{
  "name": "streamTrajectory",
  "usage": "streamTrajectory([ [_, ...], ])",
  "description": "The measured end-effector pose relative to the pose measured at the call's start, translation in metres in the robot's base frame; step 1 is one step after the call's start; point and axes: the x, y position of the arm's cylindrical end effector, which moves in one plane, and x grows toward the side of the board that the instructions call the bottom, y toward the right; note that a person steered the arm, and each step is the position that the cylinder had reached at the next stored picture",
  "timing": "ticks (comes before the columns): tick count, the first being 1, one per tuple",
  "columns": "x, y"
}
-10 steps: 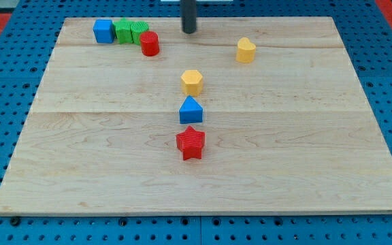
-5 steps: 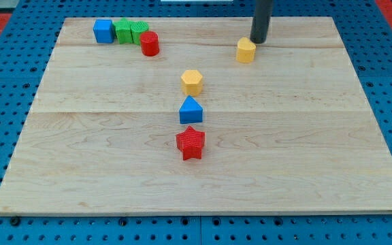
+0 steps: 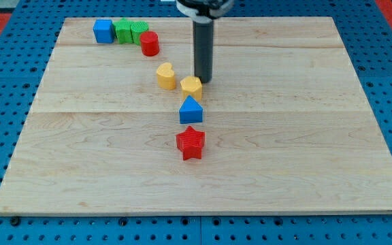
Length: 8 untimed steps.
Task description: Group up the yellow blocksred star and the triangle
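My tip [image 3: 203,79] rests on the board just right of and above a yellow hexagonal block [image 3: 191,88], touching or nearly touching it. A second yellow block, heart-shaped [image 3: 166,75], lies a little to the left of that one. A blue triangle block [image 3: 190,110] sits directly below the yellow hexagon, almost touching it. The red star [image 3: 190,143] lies below the triangle with a small gap.
At the view's top left, a blue block [image 3: 103,30], two green blocks [image 3: 131,31] and a red cylinder [image 3: 150,43] stand in a row. The wooden board [image 3: 318,136] lies on a blue pegboard.
The yellow heart block has been pushed from the upper right to beside the yellow hexagon. My tip swept right, then down-left to the middle. The hexagon has moved slightly down, toward the blue triangle; the other blocks have not moved.
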Motion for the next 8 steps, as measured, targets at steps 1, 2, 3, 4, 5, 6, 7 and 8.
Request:
streamTrajectory([
  [1,0.011,-0.017],
  [2,0.034,0.075],
  [3,0.141,0.079],
  [4,0.181,0.019],
  [5,0.139,-0.028],
  [6,0.099,-0.057],
  [7,0.078,-0.062],
  [8,0.072,-0.062],
])
